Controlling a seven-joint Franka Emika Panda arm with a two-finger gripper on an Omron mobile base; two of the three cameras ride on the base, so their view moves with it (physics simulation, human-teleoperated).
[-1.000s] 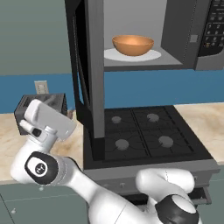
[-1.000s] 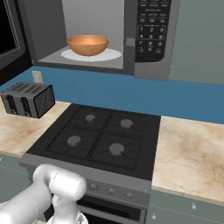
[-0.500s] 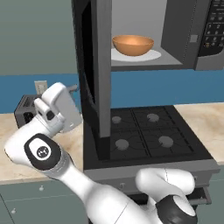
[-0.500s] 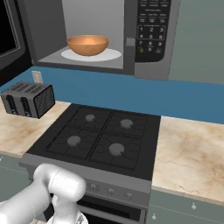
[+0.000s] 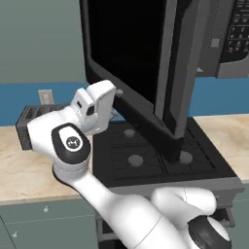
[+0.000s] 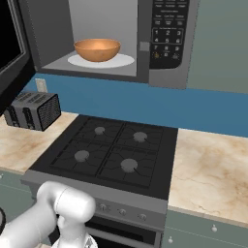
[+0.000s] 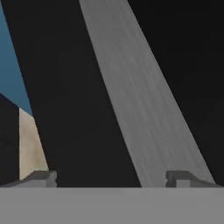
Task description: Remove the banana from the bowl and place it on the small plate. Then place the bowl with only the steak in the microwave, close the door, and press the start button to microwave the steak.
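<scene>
Closing the door [image 5: 131,63] is in hand: the gripper [image 7: 111,179], fingers apart, is pressed near its outer face; further pushing is needed.

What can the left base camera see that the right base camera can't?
Left base view alone: the robot's hand, its gripper up against the outer face of the microwave's open door, whose dark glass window faces the camera.

Right base view alone: the inside of the microwave, where the orange-brown bowl sits on the white turntable.

Both: the black stove, the toaster, the marbled counter, the button panel and the blue wall strip.
</scene>
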